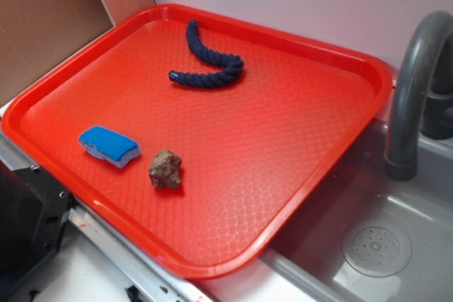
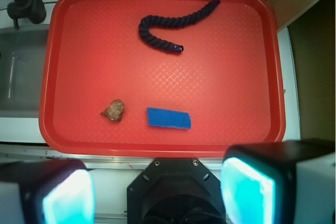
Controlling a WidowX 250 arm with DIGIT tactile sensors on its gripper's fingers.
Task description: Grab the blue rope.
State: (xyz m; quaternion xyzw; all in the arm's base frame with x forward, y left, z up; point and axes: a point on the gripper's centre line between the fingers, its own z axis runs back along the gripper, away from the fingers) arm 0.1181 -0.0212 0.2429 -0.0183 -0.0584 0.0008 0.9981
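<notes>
My gripper (image 2: 157,192) fingers are wide apart; the dark navy twisted rope (image 2: 170,24) lies at 12 o'clock on the red plastic tray (image 2: 273,77).

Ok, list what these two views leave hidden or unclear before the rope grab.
- Gripper: exterior view does not show it; wrist view cuts its fingers at the bottom edge, blurred.
- Faucet: top cut by the exterior frame; wrist view shows only a corner piece.
- Blue rope: fully visible; its underside is not.
- Brown lump: too small to identify.
</notes>
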